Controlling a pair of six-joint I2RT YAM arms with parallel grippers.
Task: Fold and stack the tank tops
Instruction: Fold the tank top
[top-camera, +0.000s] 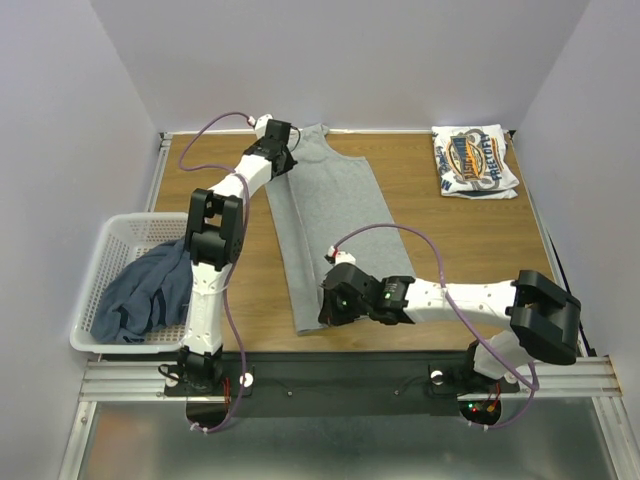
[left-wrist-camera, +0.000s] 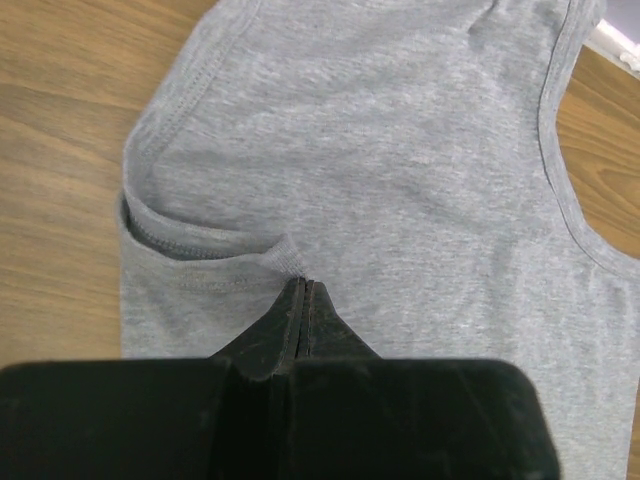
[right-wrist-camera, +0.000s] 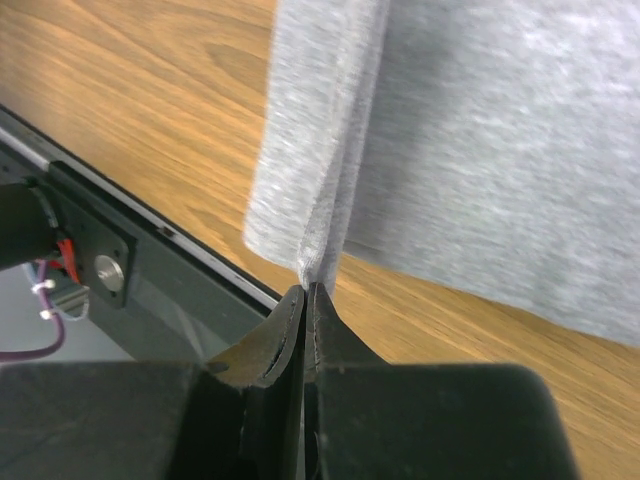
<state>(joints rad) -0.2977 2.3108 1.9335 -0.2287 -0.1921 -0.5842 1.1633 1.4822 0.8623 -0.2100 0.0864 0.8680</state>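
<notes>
A light grey tank top (top-camera: 330, 215) lies lengthwise on the middle of the table, neck end far and hem near. My left gripper (top-camera: 281, 143) is at its far left shoulder, shut on a pinch of cloth by the armhole seam (left-wrist-camera: 305, 283). My right gripper (top-camera: 337, 300) is at the near hem, shut on a raised fold of the grey cloth (right-wrist-camera: 309, 288), which is lifted a little off the wood. A white tank top with a blue-and-orange logo (top-camera: 475, 162) lies folded at the far right corner. A dark slate blue tank top (top-camera: 145, 290) is bunched in the basket.
A white lattice basket (top-camera: 95, 262) stands off the table's left edge. The black metal rail (right-wrist-camera: 150, 225) runs along the near edge, just below the hem. Bare wood (top-camera: 450, 240) lies between the grey top and the white one.
</notes>
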